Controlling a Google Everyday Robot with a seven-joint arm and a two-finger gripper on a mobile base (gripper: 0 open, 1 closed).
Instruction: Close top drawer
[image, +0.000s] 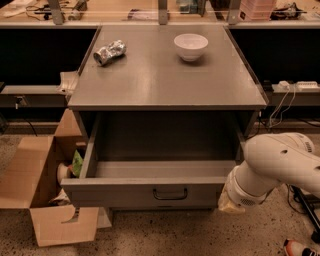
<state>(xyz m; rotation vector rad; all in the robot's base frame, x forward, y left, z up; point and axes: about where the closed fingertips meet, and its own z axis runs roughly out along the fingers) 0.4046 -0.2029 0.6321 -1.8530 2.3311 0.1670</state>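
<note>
The top drawer (150, 192) is a wide grey metal drawer, pulled far out of the cabinet, its deep box showing nothing inside. A small dark bail handle (170, 194) sits at the centre of its front panel. My white arm comes in from the right, and my gripper (231, 202) is at the drawer front's right end, low by the corner. The fingers show below the wrist.
The grey cabinet top (165, 75) carries a crushed can (109, 52) and a white bowl (190, 46). An open cardboard box (40, 185) with items stands on the floor to the left. Cables and a power strip (295, 86) lie to the right. A shoe (300, 248) shows bottom right.
</note>
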